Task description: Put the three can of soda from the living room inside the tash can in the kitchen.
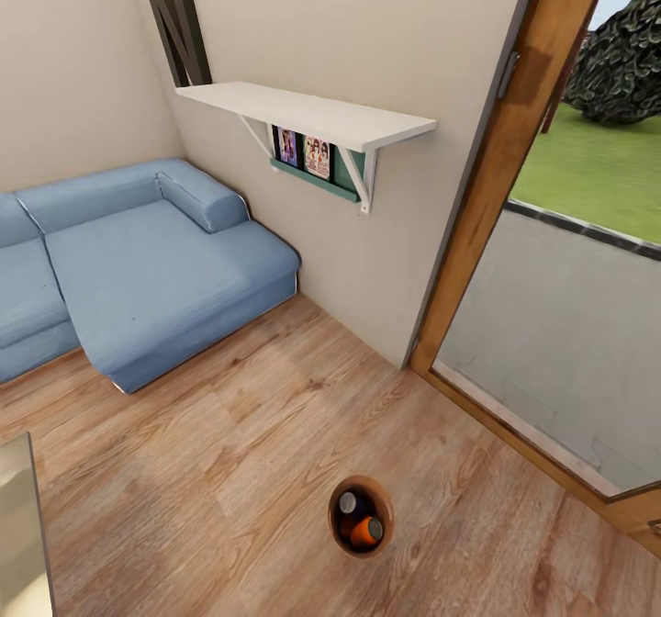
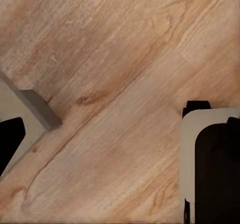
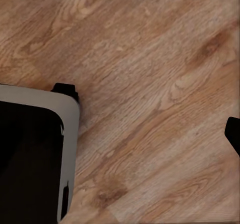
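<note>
The tash can, a small round bucket with a brown inside, stands on the wood floor of the living room low in the head view. Inside it lie an orange can of soda and another can of soda showing its silver top. Both wrist views look down at bare floorboards. One dark fingertip of my left gripper shows at the edge of the left wrist view. One dark fingertip of my right gripper shows at the edge of the right wrist view. Nothing is seen held.
A blue sofa fills the left. A white wall shelf hangs on the wall ahead. A wood-framed glass door stands at the right. A glass table edge is at the lower left. My base shows below the arms.
</note>
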